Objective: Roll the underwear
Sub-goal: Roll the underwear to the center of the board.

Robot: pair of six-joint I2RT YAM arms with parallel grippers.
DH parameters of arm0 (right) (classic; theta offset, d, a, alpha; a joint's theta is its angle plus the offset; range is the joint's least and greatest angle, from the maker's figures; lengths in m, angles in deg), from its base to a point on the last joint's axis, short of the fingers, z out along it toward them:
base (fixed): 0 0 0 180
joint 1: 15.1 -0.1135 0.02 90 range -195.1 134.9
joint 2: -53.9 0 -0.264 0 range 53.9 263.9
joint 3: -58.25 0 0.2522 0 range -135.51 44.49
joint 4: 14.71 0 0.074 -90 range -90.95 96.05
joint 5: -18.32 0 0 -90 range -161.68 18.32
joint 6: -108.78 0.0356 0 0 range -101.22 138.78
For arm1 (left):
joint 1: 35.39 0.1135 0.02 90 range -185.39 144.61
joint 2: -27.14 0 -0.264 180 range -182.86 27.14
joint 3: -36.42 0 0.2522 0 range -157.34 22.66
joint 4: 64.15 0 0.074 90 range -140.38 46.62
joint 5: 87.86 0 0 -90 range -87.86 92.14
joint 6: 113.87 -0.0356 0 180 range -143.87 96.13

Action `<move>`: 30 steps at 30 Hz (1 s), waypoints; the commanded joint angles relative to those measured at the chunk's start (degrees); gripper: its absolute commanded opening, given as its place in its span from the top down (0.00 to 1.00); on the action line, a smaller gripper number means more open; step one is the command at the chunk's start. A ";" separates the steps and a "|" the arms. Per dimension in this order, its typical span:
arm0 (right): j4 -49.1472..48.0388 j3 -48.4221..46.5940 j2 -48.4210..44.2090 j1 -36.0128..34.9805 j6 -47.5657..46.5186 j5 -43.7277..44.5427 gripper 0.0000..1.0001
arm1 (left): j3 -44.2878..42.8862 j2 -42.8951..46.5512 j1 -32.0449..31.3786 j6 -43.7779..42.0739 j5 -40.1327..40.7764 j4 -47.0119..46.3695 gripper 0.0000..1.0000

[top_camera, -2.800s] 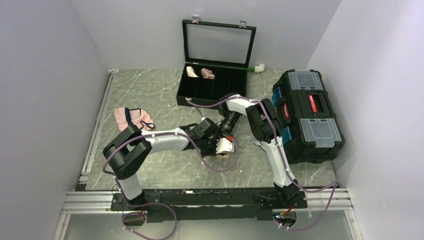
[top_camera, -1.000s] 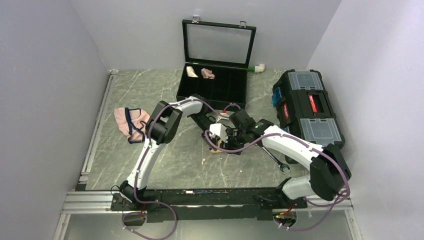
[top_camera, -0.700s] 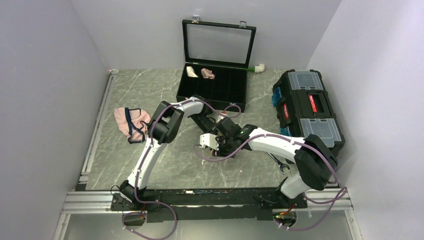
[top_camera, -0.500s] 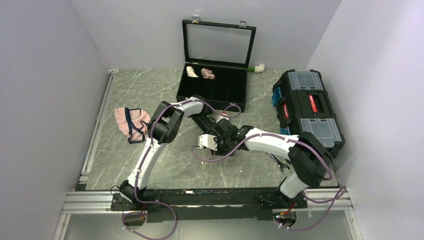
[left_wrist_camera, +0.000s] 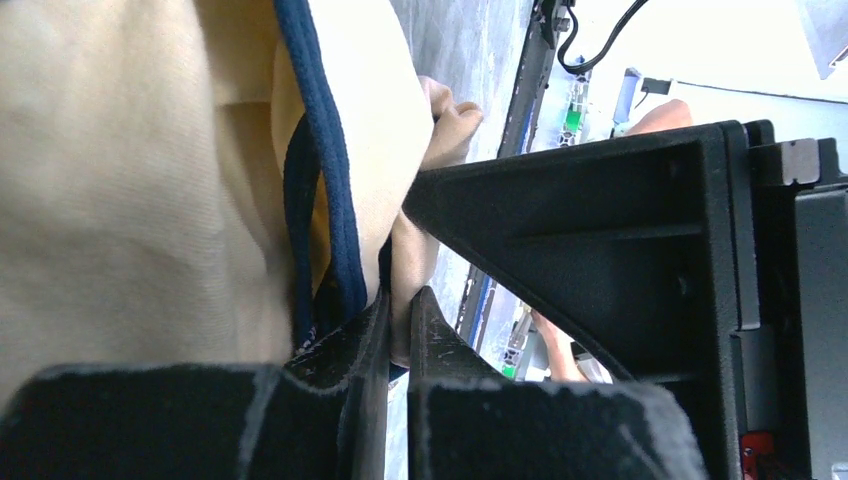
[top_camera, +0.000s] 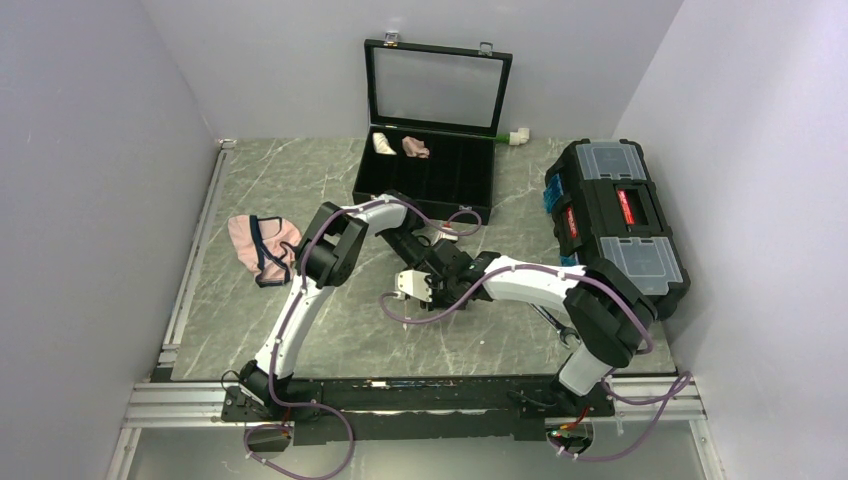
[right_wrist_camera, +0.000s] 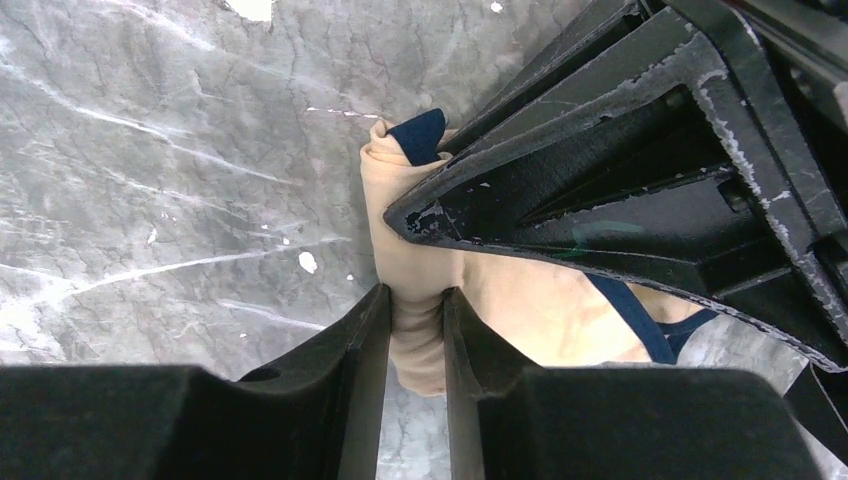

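The tan-beige underwear with navy edging fills the left wrist view, bunched up. It also shows in the right wrist view, lying on the grey marble table. My left gripper is shut on a fold of it next to the navy edge. My right gripper is closing on a rolled tan edge. Both grippers meet mid-table in the top view, left and right, nearly touching. They hide the underwear there.
A pink underwear lies at the left. An open black case at the back holds a cream roll and a pink roll. A black toolbox stands at the right. A wrench lies beside the right arm.
Over the last second my right gripper has slid leftward with the underwear in it and its elbow has folded in. My left gripper has stayed almost still.
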 commanded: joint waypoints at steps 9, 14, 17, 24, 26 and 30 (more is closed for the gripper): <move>9.62 -2.45 7.39 2.80 0.58 -10.67 0.98 | 4.32 2.80 -0.36 -1.48 7.19 -4.58 0.92; 14.18 -5.12 7.36 6.32 0.22 -17.45 1.00 | 5.76 4.68 -0.02 -1.02 8.57 -6.32 0.76; 16.14 -6.32 7.79 7.88 0.08 -20.38 1.00 | 7.15 6.34 0.19 -0.48 9.44 -8.03 0.71; 19.04 -8.16 8.83 10.96 -0.62 -25.01 1.00 | 11.54 10.62 2.03 2.00 10.83 -11.81 0.58; 19.48 -8.48 8.87 11.69 -0.86 -25.73 1.00 | 12.57 11.54 2.59 2.14 11.02 -12.33 0.56; 21.57 -10.28 9.99 12.80 -1.48 -27.42 1.00 | 15.46 13.74 3.76 2.35 11.80 -13.75 0.52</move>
